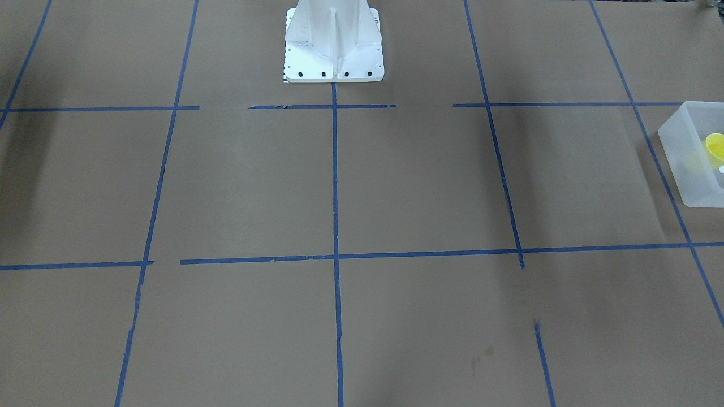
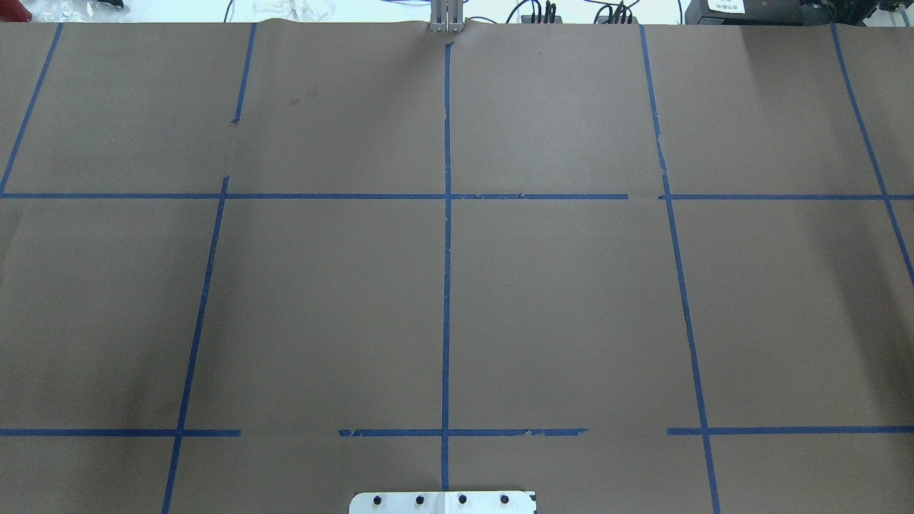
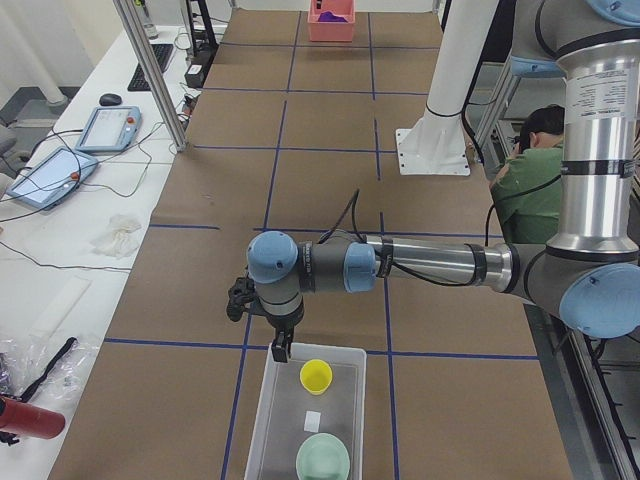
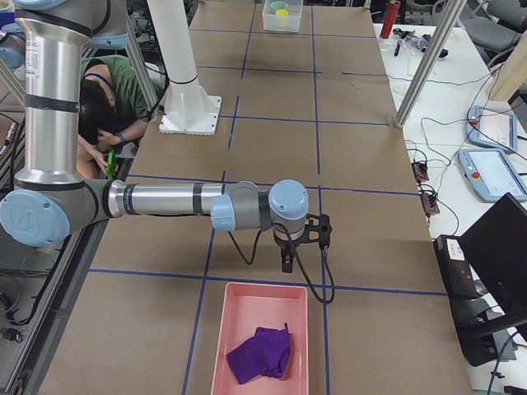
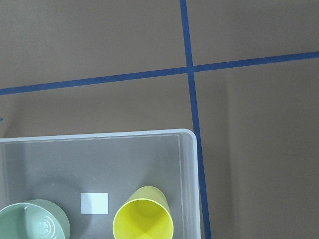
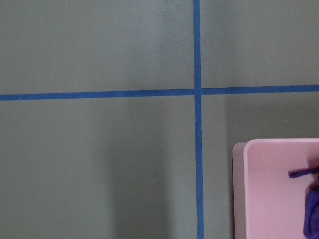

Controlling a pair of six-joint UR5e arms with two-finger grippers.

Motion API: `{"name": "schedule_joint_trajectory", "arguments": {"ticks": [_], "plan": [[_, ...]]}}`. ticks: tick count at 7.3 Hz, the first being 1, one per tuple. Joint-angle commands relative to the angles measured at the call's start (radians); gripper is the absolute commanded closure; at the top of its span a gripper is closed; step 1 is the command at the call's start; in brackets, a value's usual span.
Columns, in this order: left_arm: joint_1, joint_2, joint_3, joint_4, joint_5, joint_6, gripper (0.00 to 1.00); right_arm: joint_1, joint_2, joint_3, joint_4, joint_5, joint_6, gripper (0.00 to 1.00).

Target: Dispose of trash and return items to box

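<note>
The left hand [image 3: 279, 350] hung pointing down over the end rim of the box [image 3: 258, 430]. Only a side view caught it, so I could not tell how far open it was, but it gripped nothing, and nothing could be seen dangling beneath it. Just under it, inside the box, the cup [image 5: 143, 219] stood upright close to the short end wall. The bowl [image 5: 32, 221] sat mouth-up further along, apart from the cup, with a small white label [image 5: 94, 202] between them. The box lay at the end of the counter [image 3: 330, 190] on the robot's left. At the opposite end the right hand [image 4: 286, 263] hovered just short of a pink tray [image 4: 221, 329] that held a crumpled purple cloth [image 4: 259, 354]. Its opening could not be judged either, for the same reason. With both items lying in the box, the job looked all but finished, and the step in hand was probably the withdrawal. To do that well, the left arm should rise straight up until the fingers were well above the rim, and only then swing away. A sideways move made low could catch the thin wall and drag the light box, or tip the cup.
</note>
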Motion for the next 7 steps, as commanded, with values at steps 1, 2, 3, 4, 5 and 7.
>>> {"name": "schedule_joint_trajectory", "arguments": {"ticks": [1, 2, 3, 4, 5, 7], "plan": [[0.001, -0.001, 0.001, -0.001, -0.003, -0.002, 0.00, 0.000, 0.001, 0.001, 0.000, -0.002, 0.000, 0.00], [-0.001, 0.004, -0.002, -0.007, -0.004, 0.000, 0.00, 0.000, 0.006, -0.001, 0.000, -0.003, 0.000, 0.00], [-0.009, 0.006, -0.005, -0.020, -0.006, 0.004, 0.00, 0.000, 0.010, 0.001, 0.000, -0.003, 0.000, 0.00], [-0.012, 0.004, 0.003, -0.055, -0.004, 0.001, 0.00, 0.000, 0.013, 0.001, 0.000, -0.005, -0.001, 0.00], [-0.019, 0.003, 0.003, -0.090, -0.004, -0.003, 0.00, 0.000, 0.015, 0.002, 0.002, -0.006, -0.001, 0.00], [-0.032, -0.016, 0.013, -0.103, -0.003, -0.005, 0.00, 0.000, 0.015, 0.002, 0.002, -0.005, -0.001, 0.00]]}}
